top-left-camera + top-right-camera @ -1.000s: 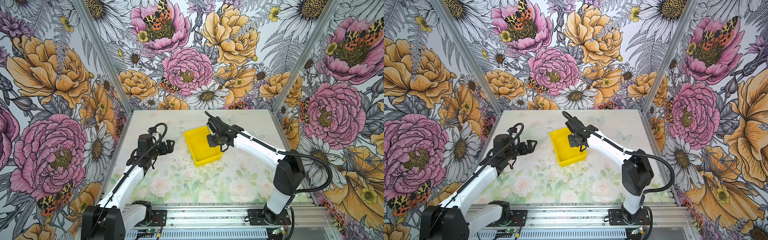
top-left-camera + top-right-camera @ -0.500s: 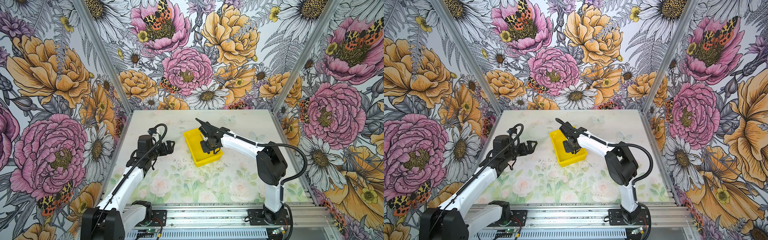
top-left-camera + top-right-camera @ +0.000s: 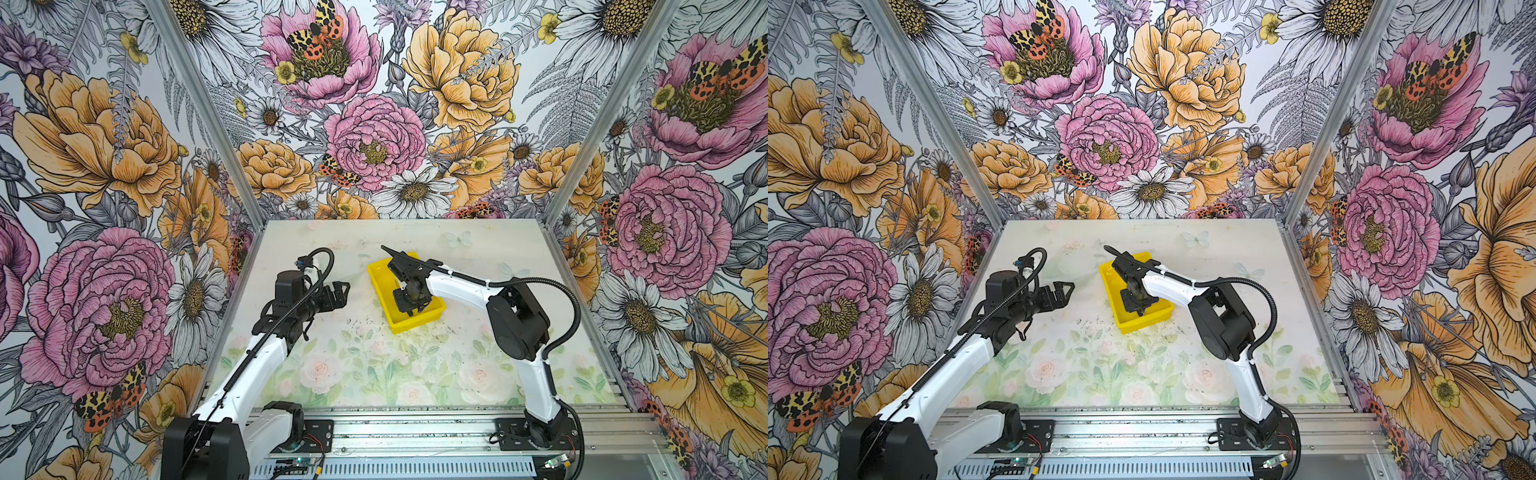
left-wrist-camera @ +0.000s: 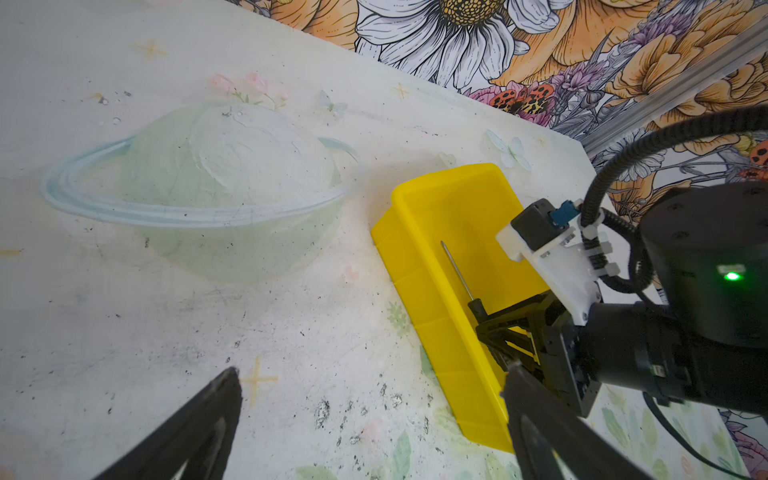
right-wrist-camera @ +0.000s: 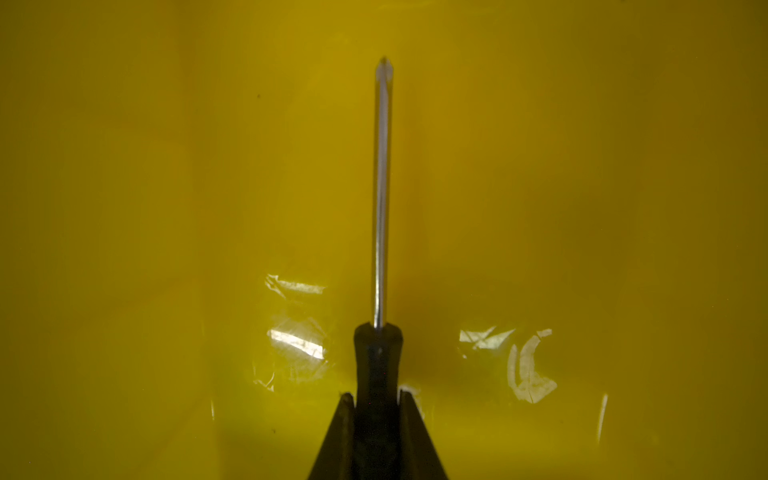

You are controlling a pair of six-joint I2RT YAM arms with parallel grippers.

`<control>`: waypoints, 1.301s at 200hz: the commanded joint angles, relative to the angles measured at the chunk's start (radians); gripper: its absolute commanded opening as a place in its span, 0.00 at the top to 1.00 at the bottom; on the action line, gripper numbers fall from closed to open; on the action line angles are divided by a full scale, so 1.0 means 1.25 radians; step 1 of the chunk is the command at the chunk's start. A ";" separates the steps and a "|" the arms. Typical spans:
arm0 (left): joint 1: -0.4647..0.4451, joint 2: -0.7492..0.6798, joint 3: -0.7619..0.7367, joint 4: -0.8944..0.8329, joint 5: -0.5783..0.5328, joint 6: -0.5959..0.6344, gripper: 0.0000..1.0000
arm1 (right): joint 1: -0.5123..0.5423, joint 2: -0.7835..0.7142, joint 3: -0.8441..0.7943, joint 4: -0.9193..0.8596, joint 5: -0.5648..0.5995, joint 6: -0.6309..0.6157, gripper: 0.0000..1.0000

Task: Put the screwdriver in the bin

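Right gripper [image 5: 377,401]: jaws pinch the slim black-handled, metal-shafted screwdriver [image 5: 381,208] low inside the bright yellow rectangular plastic bin [image 4: 419,266]. Left gripper [image 3: 343,293], jaws spread, hovers at the bin's 9 o'clock. Risk: withdrawal snagging a wall could tip the bin.

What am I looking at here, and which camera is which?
A white left robot arm and a matching right robot arm stand at the front of a flower-printed table. Two pictures look down from overhead, side by side; the other two come from a camera on each arm's wrist. A bright yellow rectangular plastic bin sits on the table. The right arm's fingers are shut on the black handle of a small thin-shafted metal screwdriver, holding it inside the bin. The left arm's fingers are spread open beside the bin, holding nothing.
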 commanded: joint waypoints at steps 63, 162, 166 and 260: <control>0.004 -0.013 -0.011 0.021 0.010 -0.006 0.01 | 0.005 0.035 0.030 0.012 0.013 0.016 0.93; 0.008 -0.018 -0.010 0.016 -0.007 -0.006 0.01 | 0.006 -0.058 0.030 0.013 0.061 0.020 0.63; 0.008 -0.016 -0.008 0.014 -0.013 -0.007 0.01 | 0.005 -0.067 0.029 0.014 0.064 0.021 0.62; 0.055 0.020 0.016 -0.042 -0.146 -0.013 0.01 | 0.002 -0.440 -0.229 0.080 0.241 -0.004 0.36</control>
